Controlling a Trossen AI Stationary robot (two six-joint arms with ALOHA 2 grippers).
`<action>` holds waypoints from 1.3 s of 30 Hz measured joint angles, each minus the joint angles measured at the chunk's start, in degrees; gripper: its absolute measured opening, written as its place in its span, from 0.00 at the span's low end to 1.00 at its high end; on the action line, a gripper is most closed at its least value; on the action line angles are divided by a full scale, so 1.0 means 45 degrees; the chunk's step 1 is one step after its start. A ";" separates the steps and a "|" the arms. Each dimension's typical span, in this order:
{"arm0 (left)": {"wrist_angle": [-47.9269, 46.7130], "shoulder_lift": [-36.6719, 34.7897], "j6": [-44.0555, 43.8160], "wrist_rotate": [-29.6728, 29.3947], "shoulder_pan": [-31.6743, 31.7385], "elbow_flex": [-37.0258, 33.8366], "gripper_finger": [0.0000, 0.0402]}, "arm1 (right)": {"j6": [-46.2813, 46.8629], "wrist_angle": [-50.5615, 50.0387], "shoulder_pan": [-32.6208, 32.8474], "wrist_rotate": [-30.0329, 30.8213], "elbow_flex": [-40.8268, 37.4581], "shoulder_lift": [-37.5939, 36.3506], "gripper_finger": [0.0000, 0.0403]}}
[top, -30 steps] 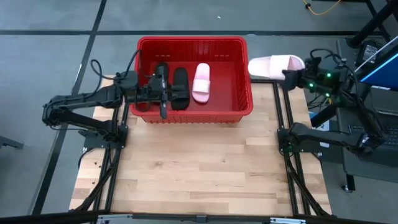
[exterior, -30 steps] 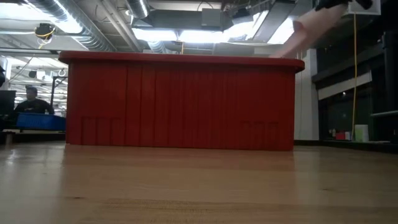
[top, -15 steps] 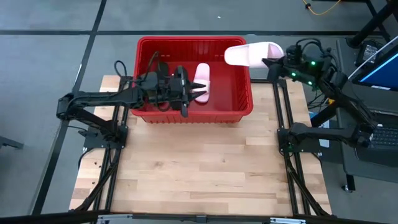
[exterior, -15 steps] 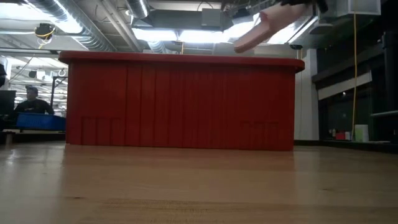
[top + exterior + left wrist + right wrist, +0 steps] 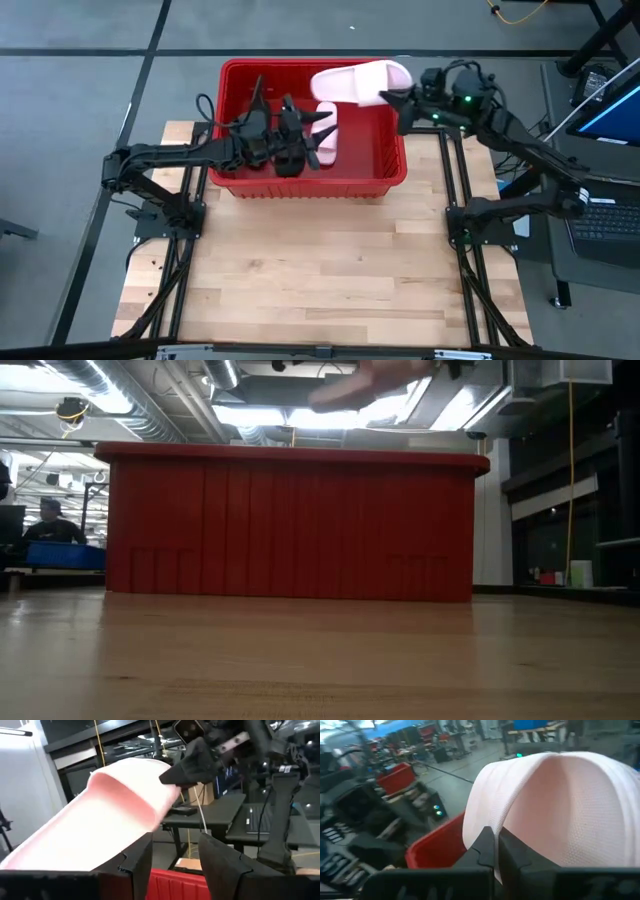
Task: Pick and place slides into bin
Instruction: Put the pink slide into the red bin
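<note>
The red bin (image 5: 390, 175) stands at the table's far edge; the low view shows its ribbed near wall (image 5: 290, 525). Inside lie two black slides (image 5: 287, 140) and one pale pink slide (image 5: 327, 138). My left gripper (image 5: 318, 140) hovers open above them, its fingers (image 5: 135, 865) empty. My right gripper (image 5: 400, 100) is shut on a second pink slide (image 5: 358, 82), held over the bin's far right part. That slide also shows in the left wrist view (image 5: 110, 825) and at the top of the low view (image 5: 370, 378). My right gripper pinches the pink slide's edge (image 5: 490, 822) between its two fingers, at the end where the strap sits. The fingers reach in about level from the table's right side. The slide is lifted clear and sticks out from the fingers toward the left, above the bin.
Bare wooden tabletop (image 5: 320, 260) stretches in front of the bin. A person sits far off in the room at the left (image 5: 48, 525). A monitor and desk stand beyond the table's right edge (image 5: 610, 100).
My right gripper has carried the pink slide toward the table's left, from beyond the bin's right wall to above the bin, and levelled it. My left gripper has moved toward the right across the bin and has opened.
</note>
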 joint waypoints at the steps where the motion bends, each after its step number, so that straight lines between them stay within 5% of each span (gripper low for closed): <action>1: 0.0015 -0.0008 -0.0125 0.0119 0.0067 0.0000 0.38 | 0.0000 0.0296 0.0092 -0.0121 0.0000 0.0160 0.02; 15: 0.0020 -0.0013 -0.0372 0.0330 0.0399 0.0000 0.39 | 0.0363 0.2315 0.0670 -0.1588 0.0000 0.1343 0.02; 39: 0.1684 0.1278 -0.1313 0.1599 0.0737 0.0000 0.31 | 0.0296 0.2770 0.1399 -0.1512 -0.0024 0.1806 0.02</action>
